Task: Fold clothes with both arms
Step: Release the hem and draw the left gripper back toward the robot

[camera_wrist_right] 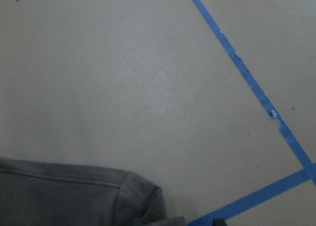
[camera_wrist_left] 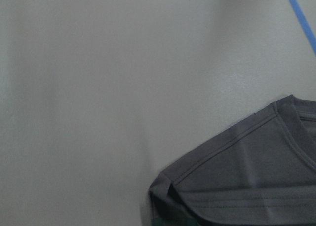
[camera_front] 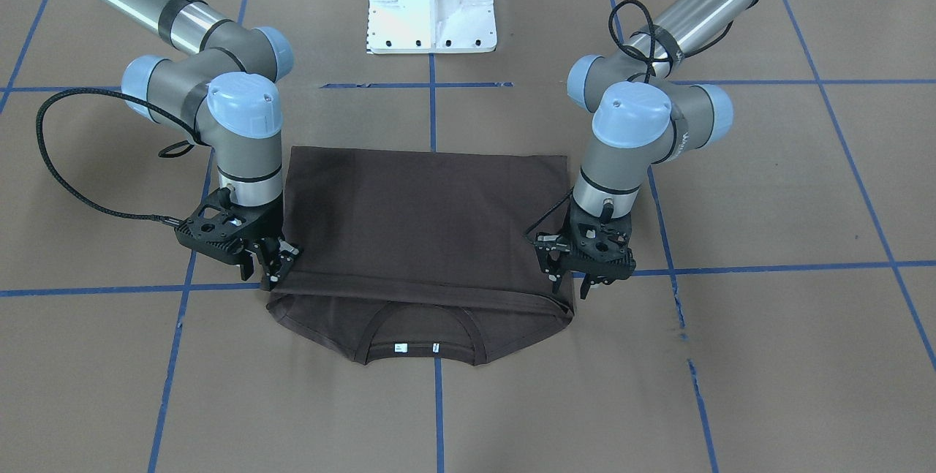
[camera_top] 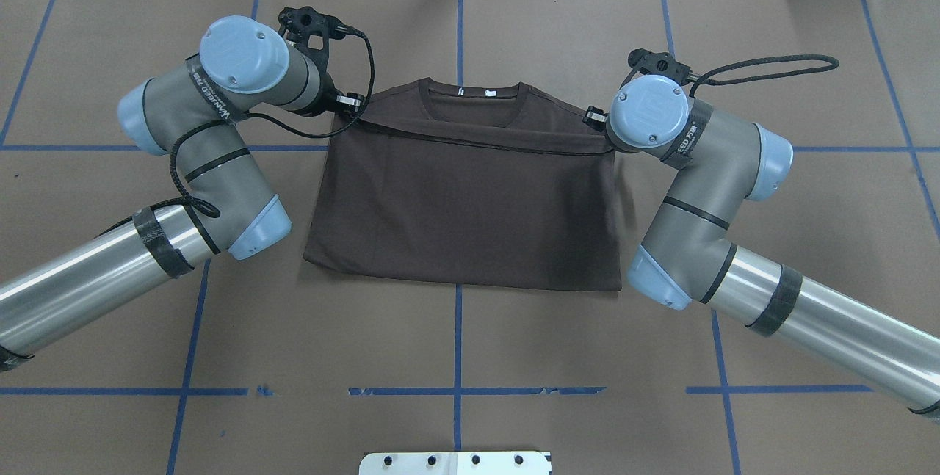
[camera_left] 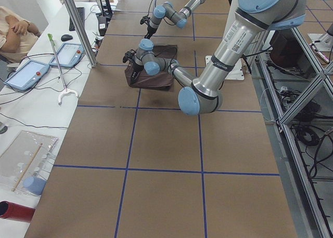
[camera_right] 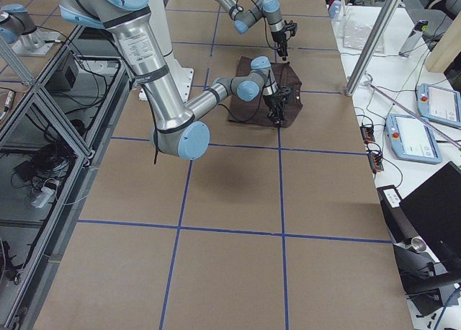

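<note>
While the left gripper [camera_front: 570, 283] and right gripper [camera_front: 272, 274] open at the T-shirt [camera_front: 428, 217] hem corners, collar [camera_front: 417, 356] just beyond them, one fold looks nearly done; further folds remain.

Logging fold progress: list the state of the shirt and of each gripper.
T-shirt: folded over once, top layer's edge short of the collar, which stays uncovered.
left gripper: opening at one corner of the top layer.
right gripper: opening at the other corner.
</note>
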{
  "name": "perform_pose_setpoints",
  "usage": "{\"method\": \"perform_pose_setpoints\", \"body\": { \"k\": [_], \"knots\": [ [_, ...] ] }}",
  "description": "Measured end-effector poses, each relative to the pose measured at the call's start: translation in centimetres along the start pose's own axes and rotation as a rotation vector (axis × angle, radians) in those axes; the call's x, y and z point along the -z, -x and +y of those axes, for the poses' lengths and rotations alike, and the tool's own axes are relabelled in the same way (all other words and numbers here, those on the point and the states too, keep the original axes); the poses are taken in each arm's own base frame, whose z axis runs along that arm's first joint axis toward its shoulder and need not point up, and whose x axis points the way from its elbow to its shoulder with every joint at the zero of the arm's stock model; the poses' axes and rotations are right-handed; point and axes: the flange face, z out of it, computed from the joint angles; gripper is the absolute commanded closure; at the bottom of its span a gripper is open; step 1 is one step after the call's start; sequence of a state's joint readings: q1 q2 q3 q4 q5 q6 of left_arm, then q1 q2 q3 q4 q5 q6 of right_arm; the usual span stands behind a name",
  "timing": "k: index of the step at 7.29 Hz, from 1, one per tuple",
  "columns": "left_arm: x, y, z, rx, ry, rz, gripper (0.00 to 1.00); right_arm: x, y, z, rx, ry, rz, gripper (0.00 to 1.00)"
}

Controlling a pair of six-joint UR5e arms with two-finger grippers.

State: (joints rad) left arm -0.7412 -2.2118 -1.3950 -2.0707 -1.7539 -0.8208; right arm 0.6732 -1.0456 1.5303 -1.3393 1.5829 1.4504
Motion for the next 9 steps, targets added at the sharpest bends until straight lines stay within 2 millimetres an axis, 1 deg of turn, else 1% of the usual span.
{"method": "perform_pose_setpoints", "body": {
  "k": [1, 2, 3, 4, 5, 6, 7, 8, 9],
  "knots": [
    [1.4, 0.8, 1.4, -0.023, -0.009, 0.025, 0.0, 0.5, -0.3, -0.5, 0.038, 0.035, -0.052, 0.0],
    [3.1, 2.1, 3.8, -0.019, 0.001, 0.054, 0.0, 0.7, -0.6, -0.8, 0.053, 0.055, -0.084, 0.0],
    [4.7, 3.5, 6.6, 0.017, 0.023, 0.078, 0.24, 0.9, -0.6, -0.9, 0.058, 0.061, -0.099, 0.0],
    [5.9, 4.1, 9.5, 0.068, 0.047, 0.095, 0.41, 1.0, -0.6, -0.9, 0.058, 0.063, -0.105, 0.0],
    [6.4, 3.5, 12.5, 0.122, 0.079, 0.11, 0.49, 1.1, -0.6, -1.0, 0.056, 0.062, -0.109, 0.0],
    [6.2, 2.1, 15.1, 0.177, 0.109, 0.118, 0.56, 1.2, -0.6, -1.0, 0.055, 0.061, -0.112, 0.0],
    [5.7, 0.4, 17.4, 0.231, 0.128, 0.116, 0.57, 1.3, -0.6, -1.0, 0.055, 0.06, -0.113, 0.0],
    [5.3, -0.8, 18.9, 0.268, 0.139, 0.113, 0.57, 1.3, -0.5, -1.0, 0.055, 0.058, -0.113, 0.0],
    [5.1, -1.5, 19.8, 0.285, 0.147, 0.111, 0.57, 1.4, -0.5, -1.1, 0.057, 0.057, -0.114, 0.0]
  ]
}}
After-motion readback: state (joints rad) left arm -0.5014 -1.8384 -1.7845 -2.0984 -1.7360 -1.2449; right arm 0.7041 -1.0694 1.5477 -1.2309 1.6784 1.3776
